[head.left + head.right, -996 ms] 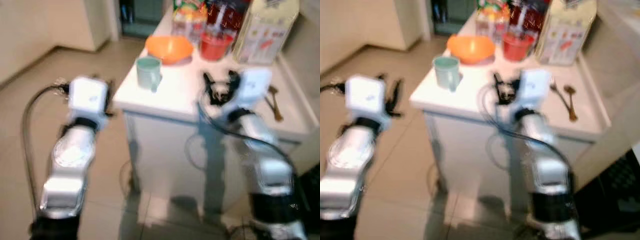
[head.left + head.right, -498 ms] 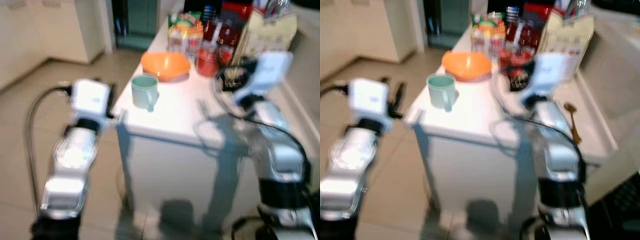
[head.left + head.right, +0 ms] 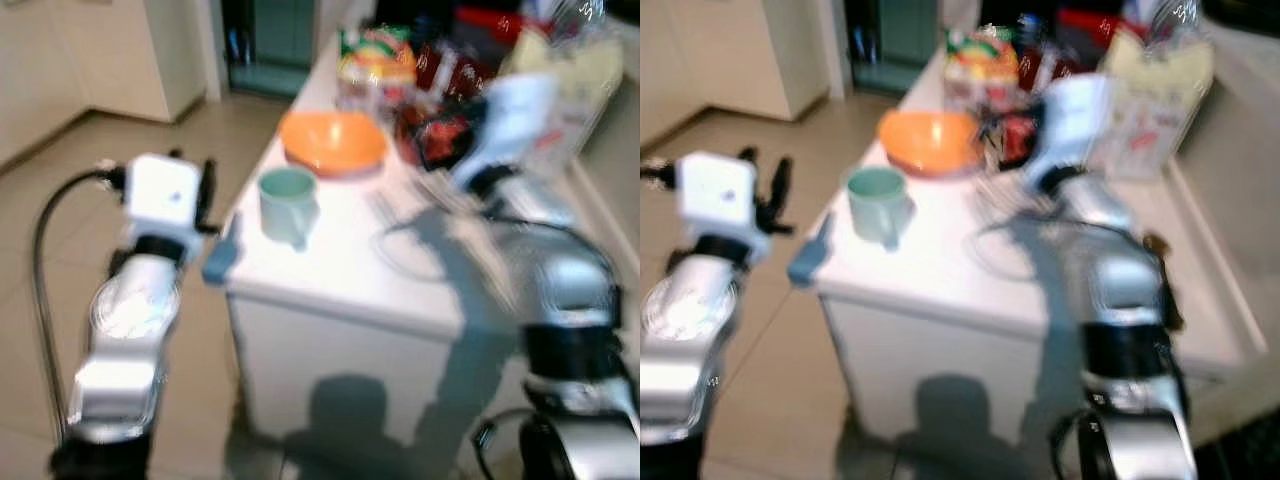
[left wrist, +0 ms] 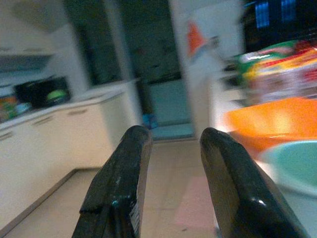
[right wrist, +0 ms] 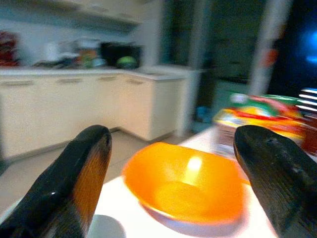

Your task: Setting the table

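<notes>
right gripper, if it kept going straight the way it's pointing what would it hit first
Most likely the orange bowl. In the right wrist view it sits centred between the open fingers of the right gripper, on the white table. Depth is blurry, so how near it is cannot be judged.

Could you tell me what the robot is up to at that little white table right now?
It is setting the table. The right claw is open above the white table, facing the orange bowl, which it has not gripped. The left claw is open too, held off the table's edge near the green mug. Snack packets stand at the table's far end. The head views are blurred, so finer detail is unclear.
</notes>
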Motion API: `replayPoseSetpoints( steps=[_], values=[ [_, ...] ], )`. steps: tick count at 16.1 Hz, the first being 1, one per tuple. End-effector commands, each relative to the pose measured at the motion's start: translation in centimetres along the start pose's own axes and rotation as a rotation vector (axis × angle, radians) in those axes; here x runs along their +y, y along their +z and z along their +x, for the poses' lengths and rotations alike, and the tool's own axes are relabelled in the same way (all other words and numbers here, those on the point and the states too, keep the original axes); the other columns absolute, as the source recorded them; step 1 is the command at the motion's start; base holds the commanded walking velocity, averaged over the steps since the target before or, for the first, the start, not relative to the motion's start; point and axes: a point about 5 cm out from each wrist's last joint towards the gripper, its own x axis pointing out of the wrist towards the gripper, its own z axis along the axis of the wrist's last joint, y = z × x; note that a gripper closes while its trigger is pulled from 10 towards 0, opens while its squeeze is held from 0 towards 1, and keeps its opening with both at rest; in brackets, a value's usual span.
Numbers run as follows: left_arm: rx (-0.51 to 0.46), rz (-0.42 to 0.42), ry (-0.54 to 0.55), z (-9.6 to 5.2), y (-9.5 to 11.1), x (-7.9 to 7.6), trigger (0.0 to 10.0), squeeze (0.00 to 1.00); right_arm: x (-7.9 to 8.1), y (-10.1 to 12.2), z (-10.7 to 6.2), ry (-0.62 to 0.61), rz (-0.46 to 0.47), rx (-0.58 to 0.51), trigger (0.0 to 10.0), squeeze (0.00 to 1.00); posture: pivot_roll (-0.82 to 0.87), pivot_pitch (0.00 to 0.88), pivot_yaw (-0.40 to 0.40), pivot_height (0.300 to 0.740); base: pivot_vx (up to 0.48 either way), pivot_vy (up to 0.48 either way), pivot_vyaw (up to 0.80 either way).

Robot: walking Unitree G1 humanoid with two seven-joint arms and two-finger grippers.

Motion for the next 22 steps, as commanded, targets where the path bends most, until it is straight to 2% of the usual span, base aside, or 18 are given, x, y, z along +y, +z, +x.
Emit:
replayPoseSetpoints(
  steps=[1,2,4,5,7,10,12,13,14,15,16,17,20,22],
  values=[
    [-0.013,0.008,-0.050,-0.2,0.6,-0.4,10.0,0.00,-1.6,-0.3,0.0,-0.012,-0.039,0.052,10.0,1.00,0.08,0.008,-0.066,0.740,0.000,0.000,0.00],
    [-0.012,0.019,-0.064,-0.2,0.7,-0.4,10.0,0.00,-1.9,-0.4,0.1,-0.007,-0.049,0.065,10.0,1.00,0.08,0.008,-0.066,0.740,0.000,0.000,0.00],
    [-0.011,0.043,-0.099,-0.7,1.0,0.1,10.0,0.00,-4.4,-0.8,0.7,-0.025,-0.099,0.128,10.0,1.00,0.09,0.029,-0.061,0.740,0.000,0.000,0.00],
    [-0.011,0.056,-0.125,-1.0,1.2,0.1,10.0,0.00,-5.5,-1.0,1.0,-0.074,-0.101,0.164,10.0,1.00,0.10,0.039,-0.057,0.740,0.000,0.000,0.00],
    [-0.020,0.084,-0.177,-1.2,1.6,0.1,10.0,0.00,-6.6,-1.6,1.7,-0.124,-0.094,0.226,10.0,1.00,0.11,0.052,-0.051,0.740,0.000,0.000,0.00],
    [-0.046,0.147,-0.307,-1.8,2.6,-0.3,10.0,0.00,-7.5,-2.9,2.5,-0.211,-0.016,0.310,10.0,1.00,0.13,0.075,-0.048,0.740,0.000,0.000,0.00],
    [-0.039,0.166,-0.370,-2.7,3.2,-0.1,10.0,0.00,-7.7,-3.4,3.5,-0.330,0.179,0.305,10.0,1.00,0.16,0.109,-0.050,0.740,0.000,0.000,0.00],
    [-0.033,0.165,-0.374,-3.0,3.2,0.0,10.0,0.00,-7.7,-3.4,3.7,-0.366,0.234,0.291,10.0,1.00,0.17,0.120,-0.054,0.740,0.000,0.000,0.00],
    [-0.032,0.157,-0.386,-3.6,3.3,0.2,10.0,0.00,-7.6,-3.3,3.9,-0.401,0.308,0.270,10.0,0.66,0.19,0.134,-0.068,0.740,0.000,0.000,0.00],
    [-0.033,0.141,-0.393,-4.2,3.6,0.3,10.0,0.00,-7.3,-2.9,4.4,-0.397,0.386,0.236,10.0,0.00,0.20,0.148,-0.081,0.740,0.000,0.000,0.00],
    [-0.034,0.134,-0.395,-4.7,3.8,0.5,10.0,0.00,-7.2,-2.6,4.6,-0.395,0.441,0.214,10.0,0.00,0.21,0.159,-0.095,0.740,0.000,0.000,0.00],
    [-0.011,0.136,-0.394,-5.5,3.9,0.9,10.0,0.00,-7.1,-2.2,4.9,-0.399,0.541,0.173,10.0,0.00,0.23,0.180,-0.119,0.740,0.000,0.000,0.00],
    [0.030,0.171,-0.373,-6.7,4.0,1.9,10.0,0.00,-6.9,-1.9,5.3,-0.434,0.621,0.151,10.0,0.00,0.27,0.208,-0.147,0.740,0.000,0.000,0.00],
    [0.035,0.181,-0.382,-7.3,4.5,2.0,10.0,0.00,-6.8,-2.4,5.2,-0.487,0.620,0.186,10.0,0.00,0.29,0.223,-0.150,0.740,0.000,0.000,0.00]
  ],
)
